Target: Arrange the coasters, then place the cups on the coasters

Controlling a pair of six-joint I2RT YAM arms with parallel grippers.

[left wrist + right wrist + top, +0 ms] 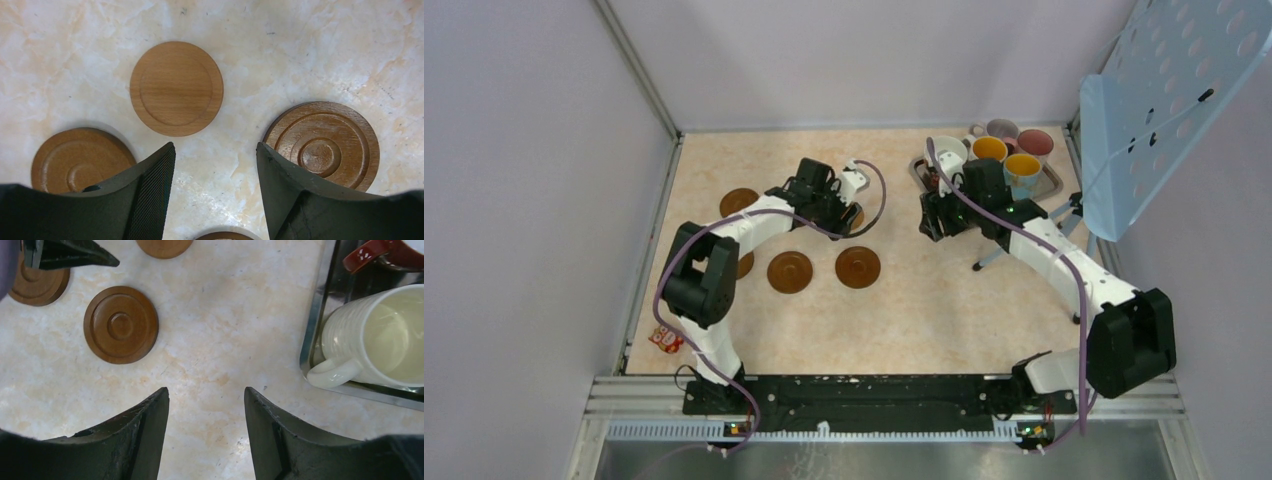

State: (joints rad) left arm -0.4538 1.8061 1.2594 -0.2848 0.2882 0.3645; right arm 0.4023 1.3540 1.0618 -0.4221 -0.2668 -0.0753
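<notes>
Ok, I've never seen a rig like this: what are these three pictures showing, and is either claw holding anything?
Two robot arms are bolted at the near edge of a table. The wide picture looks down from above and behind them. The other two come from a camera on each wrist, so the dark shapes at the bottom are that arm's own fingers. On the surface lie round wooden coasters, one lighter coaster among them. The mugs stand in a metal tray at the far right. The left gripper and the right gripper are both open and empty.
</notes>
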